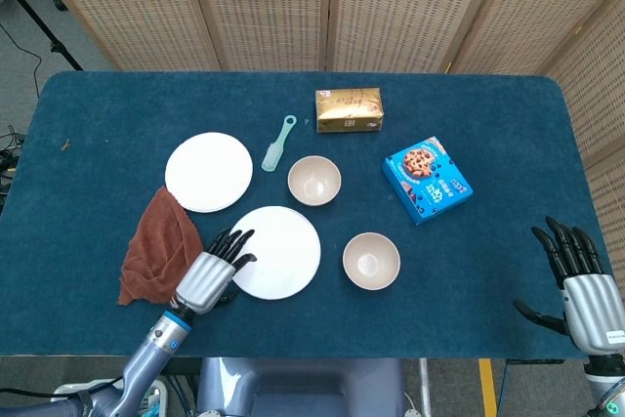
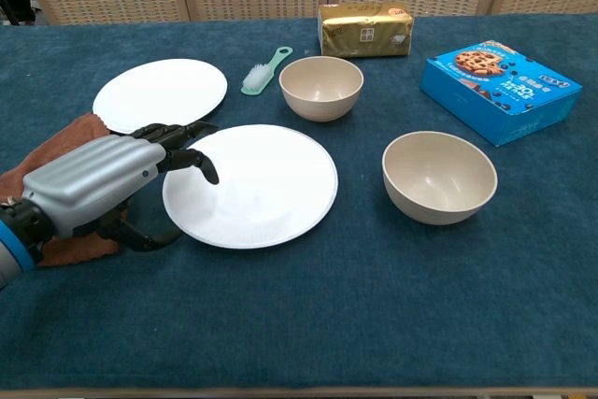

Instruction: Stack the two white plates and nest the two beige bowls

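Observation:
Two white plates lie on the blue table: the near plate (image 1: pixel 283 251) (image 2: pixel 262 184) at front centre, the far plate (image 1: pixel 208 171) (image 2: pixel 161 92) behind it to the left. One beige bowl (image 1: pixel 313 180) (image 2: pixel 320 87) stands behind the near plate. The other bowl (image 1: pixel 371 260) (image 2: pixel 439 175) stands to its right. My left hand (image 1: pixel 210 275) (image 2: pixel 103 179) is closing around the near plate's left rim, fingers over it and thumb under its edge. My right hand (image 1: pixel 583 285) hovers with fingers spread at the table's front right, holding nothing.
A brown cloth (image 1: pixel 156 246) (image 2: pixel 84 123) lies beside my left hand. A green brush (image 1: pixel 276 144) (image 2: pixel 263 70), a gold packet (image 1: pixel 349 110) (image 2: pixel 365 29) and a blue cookie box (image 1: pixel 427 179) (image 2: pixel 500 88) sit further back and right.

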You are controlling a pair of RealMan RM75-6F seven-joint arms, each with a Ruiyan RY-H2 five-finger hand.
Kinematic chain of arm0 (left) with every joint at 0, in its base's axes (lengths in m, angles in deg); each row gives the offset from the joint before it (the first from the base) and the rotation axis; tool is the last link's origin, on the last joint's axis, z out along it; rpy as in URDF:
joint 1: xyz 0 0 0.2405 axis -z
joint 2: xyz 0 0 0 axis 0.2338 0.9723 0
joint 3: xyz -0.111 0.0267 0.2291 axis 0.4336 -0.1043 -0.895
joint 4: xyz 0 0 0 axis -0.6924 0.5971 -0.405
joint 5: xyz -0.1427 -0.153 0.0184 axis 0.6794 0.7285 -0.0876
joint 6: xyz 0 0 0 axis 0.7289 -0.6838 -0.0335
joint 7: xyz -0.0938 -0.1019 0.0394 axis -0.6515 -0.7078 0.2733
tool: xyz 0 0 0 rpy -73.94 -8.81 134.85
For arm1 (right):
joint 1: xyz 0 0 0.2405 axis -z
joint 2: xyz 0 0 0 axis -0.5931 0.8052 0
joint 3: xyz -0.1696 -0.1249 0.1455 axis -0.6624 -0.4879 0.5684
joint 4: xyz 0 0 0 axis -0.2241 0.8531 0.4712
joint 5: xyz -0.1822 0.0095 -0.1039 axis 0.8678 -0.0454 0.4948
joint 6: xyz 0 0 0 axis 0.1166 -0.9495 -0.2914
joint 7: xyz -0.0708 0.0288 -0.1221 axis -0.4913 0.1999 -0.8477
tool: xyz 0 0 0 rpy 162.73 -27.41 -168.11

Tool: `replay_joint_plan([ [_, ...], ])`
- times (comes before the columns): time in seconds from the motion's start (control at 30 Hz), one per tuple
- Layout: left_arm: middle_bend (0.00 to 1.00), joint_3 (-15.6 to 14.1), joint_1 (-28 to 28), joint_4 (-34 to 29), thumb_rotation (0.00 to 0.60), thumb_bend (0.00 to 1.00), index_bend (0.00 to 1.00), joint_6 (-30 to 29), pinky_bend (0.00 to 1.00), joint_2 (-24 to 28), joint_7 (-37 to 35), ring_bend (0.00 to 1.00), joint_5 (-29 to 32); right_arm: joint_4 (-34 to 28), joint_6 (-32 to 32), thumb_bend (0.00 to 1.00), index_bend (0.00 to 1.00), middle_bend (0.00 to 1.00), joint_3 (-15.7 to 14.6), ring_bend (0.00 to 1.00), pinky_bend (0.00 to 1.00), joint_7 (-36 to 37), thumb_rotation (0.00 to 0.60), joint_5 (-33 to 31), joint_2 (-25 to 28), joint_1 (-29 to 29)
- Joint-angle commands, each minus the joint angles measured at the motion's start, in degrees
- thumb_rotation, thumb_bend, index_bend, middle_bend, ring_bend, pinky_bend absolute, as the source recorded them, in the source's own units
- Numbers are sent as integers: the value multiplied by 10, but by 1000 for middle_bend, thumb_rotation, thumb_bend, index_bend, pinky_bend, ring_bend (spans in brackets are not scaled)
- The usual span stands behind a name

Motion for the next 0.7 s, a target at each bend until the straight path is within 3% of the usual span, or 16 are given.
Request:
replay_joint_plan([
  [0.03, 0, -1, 4, 5, 600, 352, 324, 1, 0, -5, 3, 0, 3, 0, 0, 0, 0, 0, 0, 0, 0, 0, 600, 0, 0, 0],
  [0.23, 0, -2, 9, 20, 600, 373, 346, -4, 0, -21, 14, 0, 5, 0, -1, 0, 0, 0, 1, 0, 0, 4, 600, -2, 2, 0],
  [0.47, 0, -5, 12, 38, 600, 480, 534, -17, 0, -39, 5, 0, 2, 0, -3, 0, 0, 0, 0, 0, 0, 11, 600, 1, 3, 0],
  [0.7, 0, -6, 13, 53, 600, 501, 684, -29, 0, -50, -4, 0, 2, 0, -2, 0, 0, 0, 0, 0, 0, 16, 600, 2, 4, 0],
])
